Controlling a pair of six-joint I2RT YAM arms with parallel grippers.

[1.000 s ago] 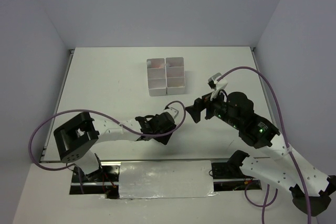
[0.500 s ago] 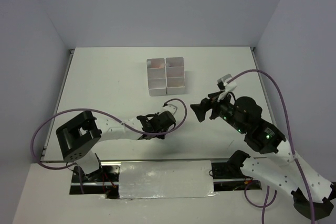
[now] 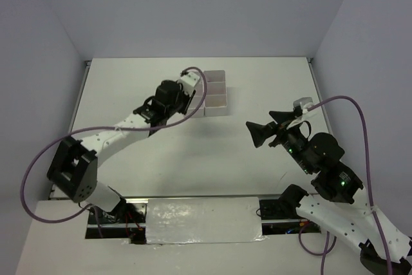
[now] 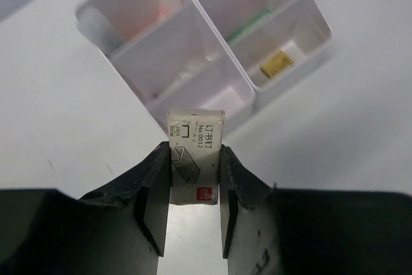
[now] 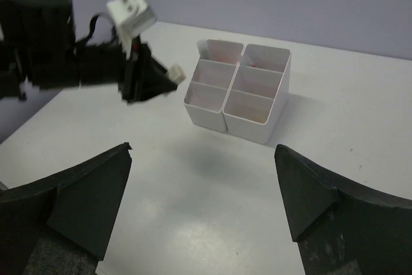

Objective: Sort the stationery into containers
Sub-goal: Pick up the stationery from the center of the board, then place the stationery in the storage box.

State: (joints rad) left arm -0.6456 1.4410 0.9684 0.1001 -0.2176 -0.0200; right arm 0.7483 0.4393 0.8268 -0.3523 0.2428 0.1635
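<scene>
White box with "No.0012" print, in tight grip of left claw; right claw wide open.

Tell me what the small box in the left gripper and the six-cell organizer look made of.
Staple box, in the left gripper: likely matte printed card; black text and a staple drawing on a flat white face. Organizer: probably thin white plastic, smooth, slightly translucent; colours of its contents show faintly through the walls.
</scene>
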